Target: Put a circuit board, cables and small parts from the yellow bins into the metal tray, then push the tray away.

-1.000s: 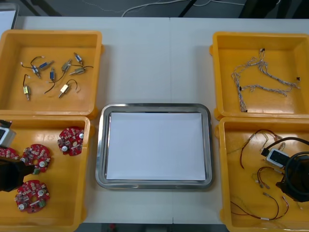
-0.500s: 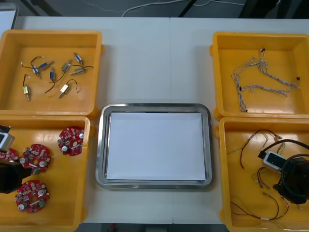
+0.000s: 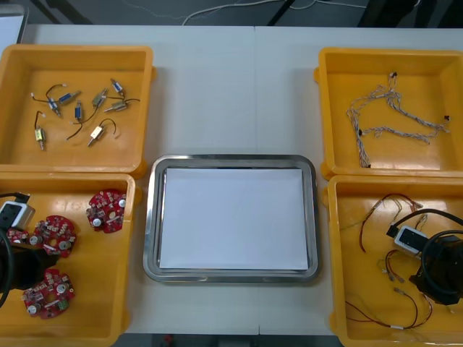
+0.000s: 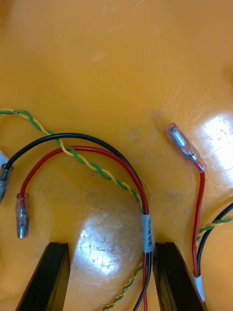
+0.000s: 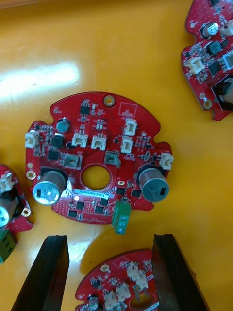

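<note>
- Red and round, the circuit board point(image 5: 97, 160) lies flat on the floor of the near-left yellow bin point(image 3: 101, 289), just ahead of the left gripper point(image 5: 109, 238). The gripper's fingers stand spread with nothing pinched, and the edge of a second board point(image 5: 121, 286) sits in the gap between them.
- In the front view that bin holds three whole boards and part of a fourth, lying close together.
- On the other side the right gripper point(image 4: 111, 245) hangs low in the near-right yellow bin point(image 3: 333, 253), its fingers likewise spread and empty. A red and black cable bundle point(image 4: 147, 233) with a white sleeve runs just inside one finger, and a yellow-green twisted pair point(image 4: 92, 167) crosses it.
- By my reading the task is at its first step: both arms are poised to pick, and nothing has reached the tray.
- For the next move, the left gripper would need to settle over one board's rim and close across it. A flat board offers little to grip, and the neighbour between the fingers could get caught instead.
- The right gripper seems to need only a short drop and a squeeze to catch the sleeved bundle, though the looped wires may drag others along.
- The metal tray point(image 3: 231, 158) sits between the bins, white inside and bare.
- The far-left yellow bin point(image 3: 76, 49) holds scattered small metal parts point(image 3: 96, 133) with short leads.
- The far-right yellow bin point(image 3: 391, 52) holds pale twisted cables point(image 3: 391, 130) in a loose tangle.
</note>
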